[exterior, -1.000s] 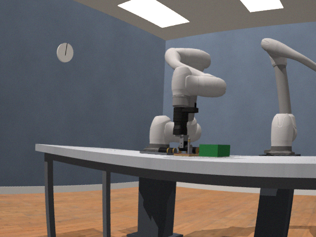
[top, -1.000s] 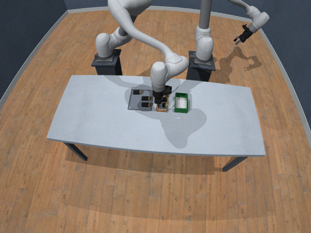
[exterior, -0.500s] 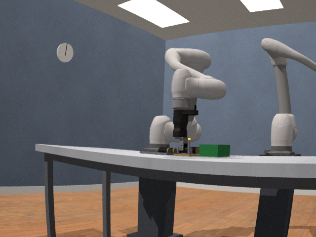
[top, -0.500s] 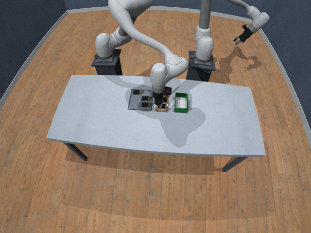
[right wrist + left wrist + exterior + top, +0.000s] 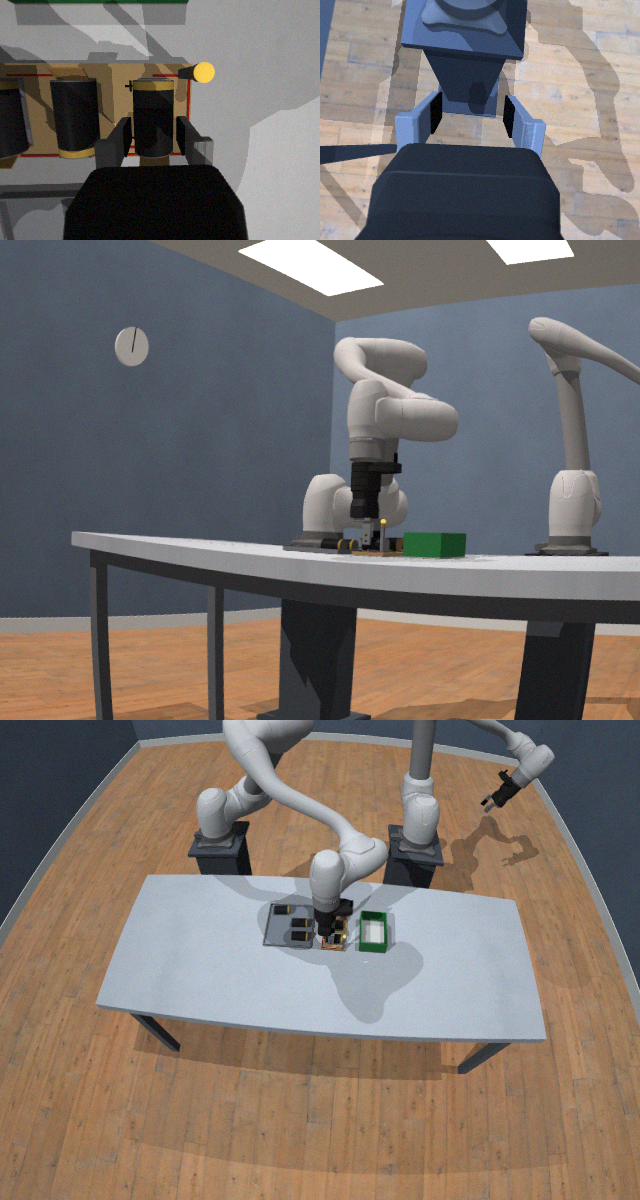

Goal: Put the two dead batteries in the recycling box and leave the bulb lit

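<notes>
The battery (image 5: 153, 117) at the bulb end of the wooden holder board (image 5: 333, 947) (image 5: 377, 553) (image 5: 115, 100) lies with its gold-banded end by the + mark. The lit bulb (image 5: 344, 937) (image 5: 383, 522) (image 5: 204, 72) stands on its post at the board's corner. The right gripper (image 5: 331, 939) (image 5: 369, 543) (image 5: 154, 128) is spread, its fingers on either side of that battery, gripping nothing. Next along the board, the middle battery (image 5: 75, 117) has its gold band at the opposite end; the third battery (image 5: 11, 120) has it turned the same way as the first.

The board sits around the middle of the tabletop's length (image 5: 206, 952) (image 5: 232, 560), nearer the long edge by the arm pedestals than the opposite long edge. Just beside it, toward the top view's right-hand short edge, the green recycling box (image 5: 373, 947) (image 5: 434, 544) (image 5: 100, 1) stands upright and level. On the board's other side, the gray tray (image 5: 276, 931) (image 5: 310, 550) bears three batteries: one (image 5: 281, 909) near its pedestal-side corner and two (image 5: 299, 922) (image 5: 299, 935) side by side near the board.

Beyond the tabletop's right-hand pedestal-side corner, the left gripper (image 5: 486, 805) (image 5: 473, 106) hangs over the wood floor (image 5: 320, 1123) (image 5: 570, 65), fingers wide apart and holding nothing.
</notes>
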